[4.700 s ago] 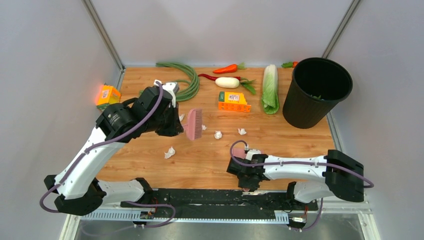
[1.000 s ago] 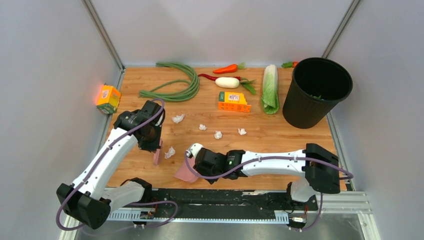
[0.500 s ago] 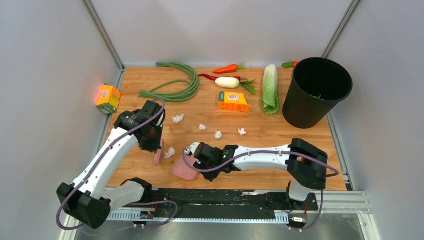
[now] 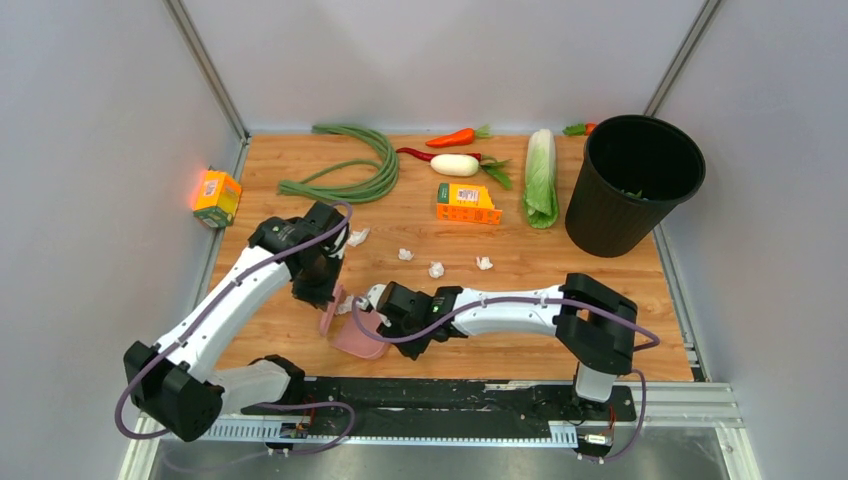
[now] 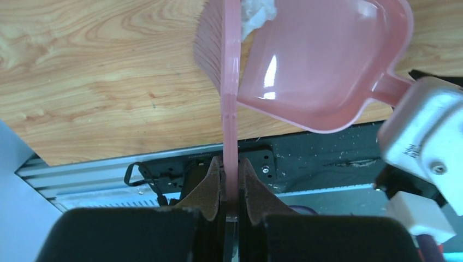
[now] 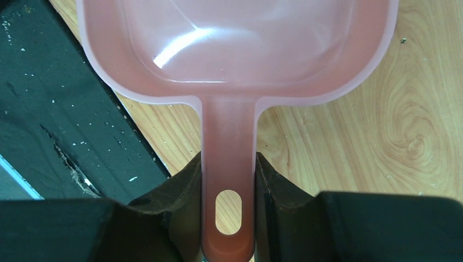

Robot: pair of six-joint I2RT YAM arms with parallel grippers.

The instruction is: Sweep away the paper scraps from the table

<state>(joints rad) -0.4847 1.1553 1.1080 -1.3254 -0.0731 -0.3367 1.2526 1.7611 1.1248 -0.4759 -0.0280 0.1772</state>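
My left gripper (image 5: pixel 231 188) is shut on the thin handle of a pink brush (image 5: pixel 215 49), whose bristles stand on the table (image 4: pixel 560 300). My right gripper (image 6: pixel 228 203) is shut on the handle of a pink dustpan (image 6: pixel 235 49) that lies flat near the front edge. The brush (image 4: pixel 329 311) stands right at the mouth of the dustpan (image 4: pixel 358 341). One paper scrap (image 5: pixel 256 13) sits at the pan's lip against the brush. Several more paper scraps lie farther back, among them one (image 4: pixel 357 237) by the left arm, one (image 4: pixel 436 269) mid-table and one (image 4: pixel 484 263) to its right.
A black bin (image 4: pixel 636 185) stands at the back right. Along the back lie green beans (image 4: pixel 350 170), a carrot (image 4: pixel 452 137), a white radish (image 4: pixel 455 165), an orange box (image 4: pixel 468 203) and a cabbage (image 4: pixel 540 178). An orange carton (image 4: pixel 216 195) sits off the left edge.
The left arm has swung the brush to the right, pushing a scrap up to the dustpan's mouth. The right arm has slid the dustpan a little left to meet it.
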